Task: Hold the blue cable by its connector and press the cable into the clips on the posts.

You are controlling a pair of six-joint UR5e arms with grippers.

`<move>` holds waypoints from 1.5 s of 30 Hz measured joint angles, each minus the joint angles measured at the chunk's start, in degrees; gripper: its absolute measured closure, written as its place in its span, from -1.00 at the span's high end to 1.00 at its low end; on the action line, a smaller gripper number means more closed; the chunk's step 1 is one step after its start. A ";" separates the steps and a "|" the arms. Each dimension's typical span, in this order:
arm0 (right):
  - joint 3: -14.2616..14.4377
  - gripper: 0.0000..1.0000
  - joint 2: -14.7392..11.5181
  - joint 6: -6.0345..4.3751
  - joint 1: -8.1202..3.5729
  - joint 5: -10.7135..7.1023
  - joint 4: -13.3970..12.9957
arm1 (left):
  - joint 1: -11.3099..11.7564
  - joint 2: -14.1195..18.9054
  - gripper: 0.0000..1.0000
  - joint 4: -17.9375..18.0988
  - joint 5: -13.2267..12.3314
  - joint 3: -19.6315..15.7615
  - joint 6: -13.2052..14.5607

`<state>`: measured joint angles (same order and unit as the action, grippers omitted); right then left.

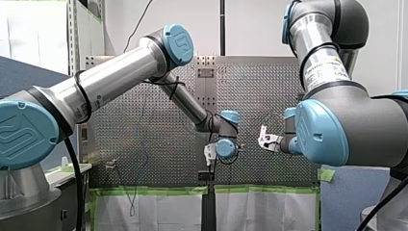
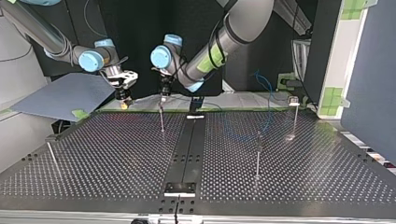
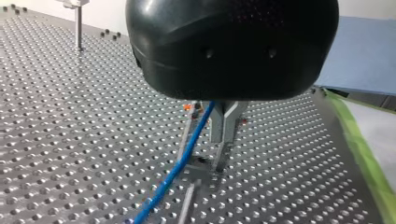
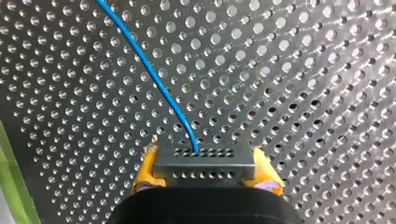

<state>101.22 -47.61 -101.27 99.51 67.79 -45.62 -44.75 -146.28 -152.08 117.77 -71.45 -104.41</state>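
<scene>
By the top view, four posts stand on the table (image 2: pixel 327 154): the left post (image 2: pixel 52 158) near its left edge, the far post (image 2: pixel 161 119) near the far edge beside the centre strip (image 2: pixel 187 149), the middle post (image 2: pixel 258 156) right of that strip, and the corner post (image 2: pixel 294 114) toward the far right corner. Between the fingers of my right gripper (image 4: pixel 204 156) sits the connector (image 4: pixel 204 168) — the cable (image 4: pixel 154 79) runs ahead from it.

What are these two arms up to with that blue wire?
They are routing a blue cable across a perforated table. My right gripper, with yellow pads, clamps the cable's dark connector. My left gripper sits on the cable right above a thin post near the table's far edge in the top view. Whether the cable is seated in that post's clip does not show.
</scene>
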 joint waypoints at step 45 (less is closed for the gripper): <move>-2.37 -1.00 0.65 0.10 0.14 -0.03 0.18 | 4.78 -1.74 -1.00 -1.37 -4.27 1.94 -0.08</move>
<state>98.85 -46.96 -101.17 99.65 67.76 -45.45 -39.96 -148.02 -153.46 113.50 -69.51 -104.49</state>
